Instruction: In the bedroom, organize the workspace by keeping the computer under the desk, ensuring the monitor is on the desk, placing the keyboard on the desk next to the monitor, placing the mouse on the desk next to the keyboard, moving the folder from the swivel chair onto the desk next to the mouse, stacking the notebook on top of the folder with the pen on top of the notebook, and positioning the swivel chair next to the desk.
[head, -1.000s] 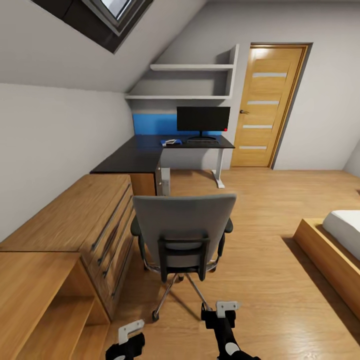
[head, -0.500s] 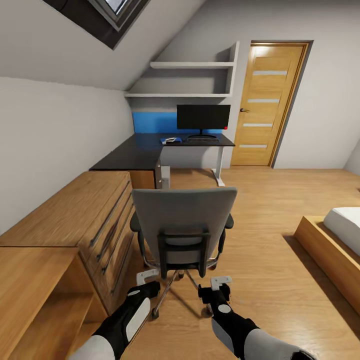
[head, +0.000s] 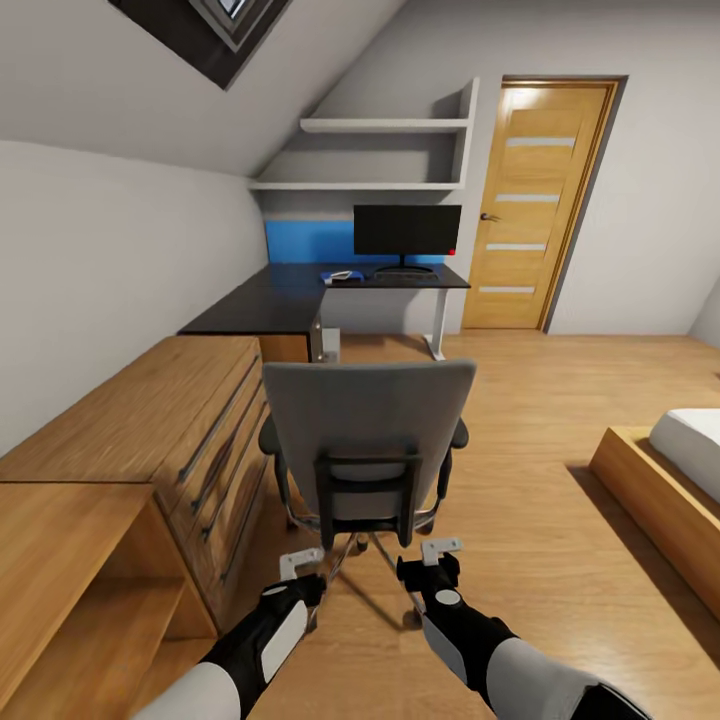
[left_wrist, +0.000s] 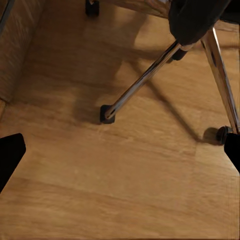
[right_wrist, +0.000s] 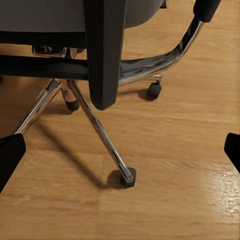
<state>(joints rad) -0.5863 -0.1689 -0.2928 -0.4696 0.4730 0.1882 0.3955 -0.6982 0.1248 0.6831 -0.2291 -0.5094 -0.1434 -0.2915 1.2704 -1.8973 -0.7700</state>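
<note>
Closest to the robot, the left tool (head: 300, 568) and the right tool (head: 432, 560) both reach forward low over the wood floor (head: 560, 520), just behind the swivel chair (head: 365, 445). Each tool is spread wide, with nothing between its fingers. The left tool sits by the chair's left side, near one of its shiny legs (left_wrist: 142, 80) and a small black wheel (left_wrist: 106, 113). The right tool sits by the chair's right side, below the seat, near another shiny leg (right_wrist: 100, 135) and its wheel (right_wrist: 127, 178). Neither tool touches the chair. The chair's grey back faces the robot. To the left of the chair stands a wooden dresser (head: 170, 430). To the right lies the corner of a bed (head: 670, 480). Farther off is the black surface (head: 290, 295), well apart from the chair and both tools. On it stands the monitor (head: 406, 231), with the keyboard (head: 405, 279) in front of it and something blue (head: 338, 277) just beside, too small to tell. A light grey box (head: 326, 347), maybe the computer, peeks out under the surface. Behind are the shelves (head: 385, 155) and the door (head: 535, 205).
</note>
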